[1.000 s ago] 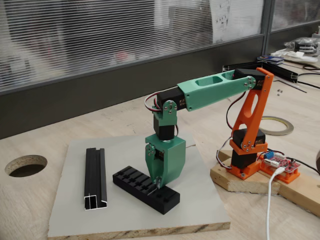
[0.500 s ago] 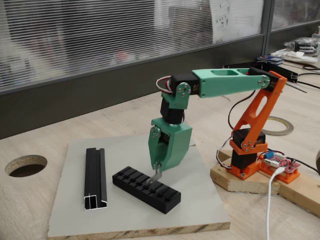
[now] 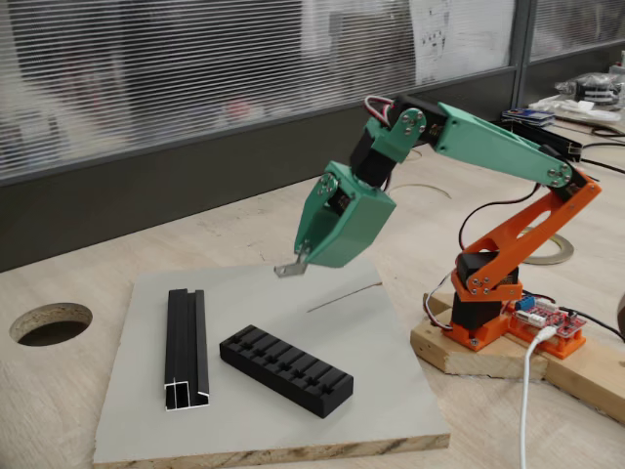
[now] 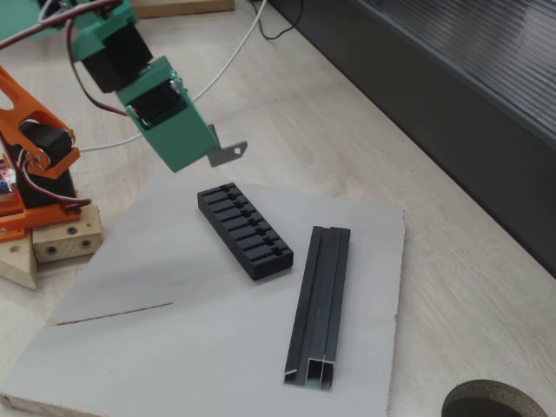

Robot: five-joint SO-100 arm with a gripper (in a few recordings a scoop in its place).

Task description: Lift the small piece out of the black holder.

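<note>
Gripping the small piece (image 3: 287,269), the claw (image 3: 303,256) hangs above the black holder (image 3: 285,369).

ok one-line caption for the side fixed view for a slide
Pincer holds the small tab lifted clear above the slotted black holder.

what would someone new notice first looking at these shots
Most likely the green gripper, raised above the grey board with the small piece pinched at its tip, clear of everything below. Under it on the board lies the black holder, its slotted top facing up. Beside that, a longer black channel rail lies flat.
</note>
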